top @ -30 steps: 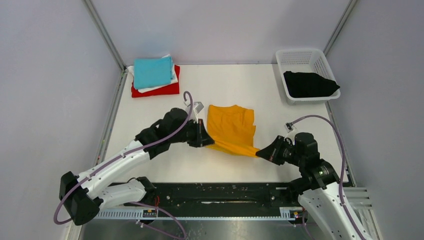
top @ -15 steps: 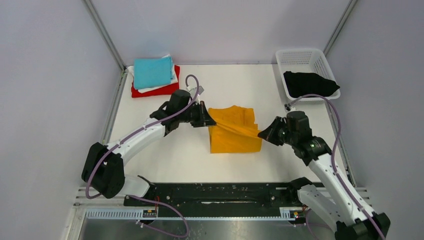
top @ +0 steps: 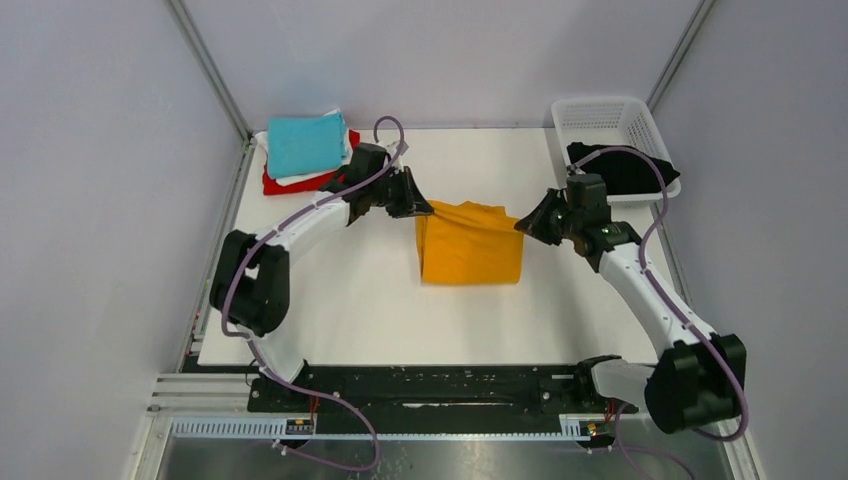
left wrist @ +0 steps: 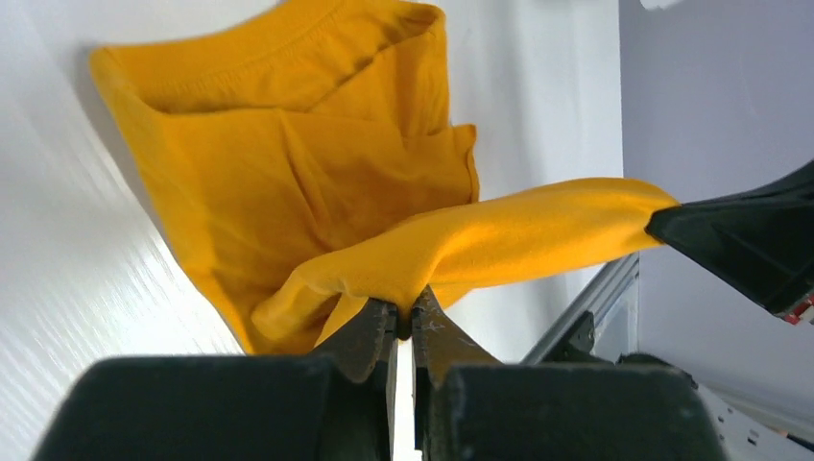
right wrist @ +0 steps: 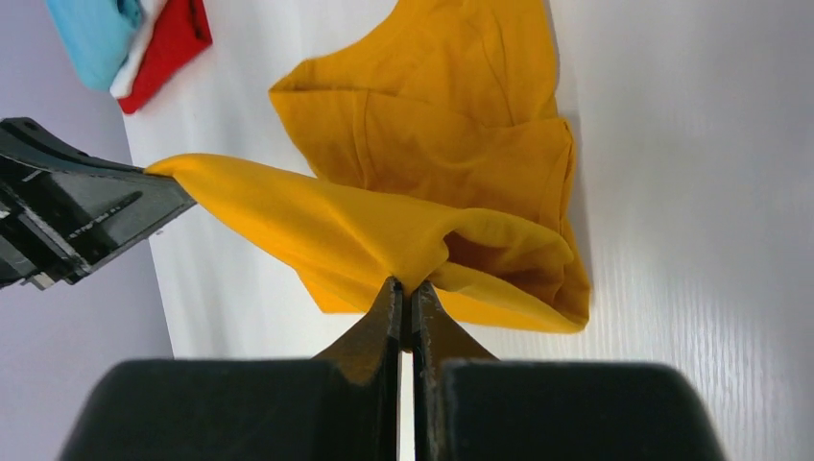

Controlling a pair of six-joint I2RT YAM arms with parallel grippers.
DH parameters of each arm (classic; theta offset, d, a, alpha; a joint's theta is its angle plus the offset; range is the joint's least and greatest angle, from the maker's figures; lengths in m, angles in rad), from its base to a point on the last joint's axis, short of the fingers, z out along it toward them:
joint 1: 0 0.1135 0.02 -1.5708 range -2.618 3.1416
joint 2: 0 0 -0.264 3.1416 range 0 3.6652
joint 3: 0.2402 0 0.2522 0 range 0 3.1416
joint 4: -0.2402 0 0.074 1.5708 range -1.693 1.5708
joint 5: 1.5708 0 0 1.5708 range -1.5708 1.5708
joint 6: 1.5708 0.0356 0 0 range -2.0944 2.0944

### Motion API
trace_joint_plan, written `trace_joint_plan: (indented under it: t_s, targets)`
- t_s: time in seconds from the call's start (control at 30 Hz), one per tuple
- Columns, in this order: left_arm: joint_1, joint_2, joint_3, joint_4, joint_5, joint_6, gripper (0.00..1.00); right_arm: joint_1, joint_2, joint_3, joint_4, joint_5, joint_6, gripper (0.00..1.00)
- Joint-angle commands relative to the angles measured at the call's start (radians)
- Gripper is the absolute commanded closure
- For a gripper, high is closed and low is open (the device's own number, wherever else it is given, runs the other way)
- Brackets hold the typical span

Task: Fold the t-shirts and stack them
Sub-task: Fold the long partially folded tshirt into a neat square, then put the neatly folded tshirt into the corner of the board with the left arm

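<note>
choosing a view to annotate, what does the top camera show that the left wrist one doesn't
Only the top view: the folded stack at the far left, the basket holding the black shirt, and both arms whole. Only the left wrist view: a close look at the left gripper shut on a pinch of cloth. Both: the orange shirt, one edge raised and stretched between the left gripper and the right gripper.
</note>
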Motion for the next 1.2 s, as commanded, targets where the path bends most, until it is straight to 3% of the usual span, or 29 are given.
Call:
trace_joint_plan:
  t_s: [0.0, 0.23, 0.53, 0.6, 0.67, 0.7, 0.73, 0.77, 0.8, 0.9, 0.97, 1.17]
  targets:
    - [0.068, 0.132, 0.147, -0.014, -0.021, 0.021, 1.0, -0.05, 0.139, 0.099, 0.08, -0.014, -0.042, 1.0]
    - [0.108, 0.31, 0.35, -0.089, -0.096, 0.04, 1.0, -0.084, 0.465, 0.308, 0.176, -0.11, -0.066, 1.0]
    - [0.164, 0.454, 0.471, -0.106, -0.245, 0.026, 0.97, -0.084, 0.905, 0.731, 0.184, -0.218, -0.065, 0.95]
    - [0.185, 0.487, 0.504, -0.1, -0.221, 0.006, 0.86, -0.084, 0.992, 0.838, 0.159, -0.248, -0.067, 0.87]
    - [0.2, 0.514, 0.54, -0.089, -0.185, -0.012, 0.77, -0.085, 1.073, 0.962, 0.106, -0.263, -0.079, 0.68]
    - [0.206, 0.52, 0.562, -0.092, -0.167, -0.014, 0.67, -0.085, 1.108, 1.026, 0.069, -0.272, -0.084, 0.51]
    - [0.208, 0.518, 0.582, -0.101, -0.157, -0.012, 0.41, -0.085, 1.141, 1.083, 0.021, -0.282, -0.092, 0.13]
    - [0.208, 0.51, 0.592, -0.116, -0.158, -0.008, 0.06, -0.082, 1.148, 1.126, -0.018, -0.296, -0.103, 0.02]
    - [0.207, 0.49, 0.583, -0.118, -0.16, -0.006, 0.02, -0.08, 1.142, 1.144, -0.047, -0.296, -0.113, 0.01]
    - [0.207, 0.402, 0.462, -0.063, -0.171, -0.006, 0.01, -0.072, 1.053, 1.083, -0.081, -0.238, -0.167, 0.0]
    - [0.205, 0.366, 0.382, -0.038, -0.191, 0.011, 0.01, -0.067, 0.957, 0.959, -0.051, -0.191, -0.184, 0.01]
    - [0.182, 0.453, 0.415, -0.09, -0.147, 0.035, 0.01, -0.063, 0.678, 0.486, 0.158, -0.123, -0.139, 0.01]
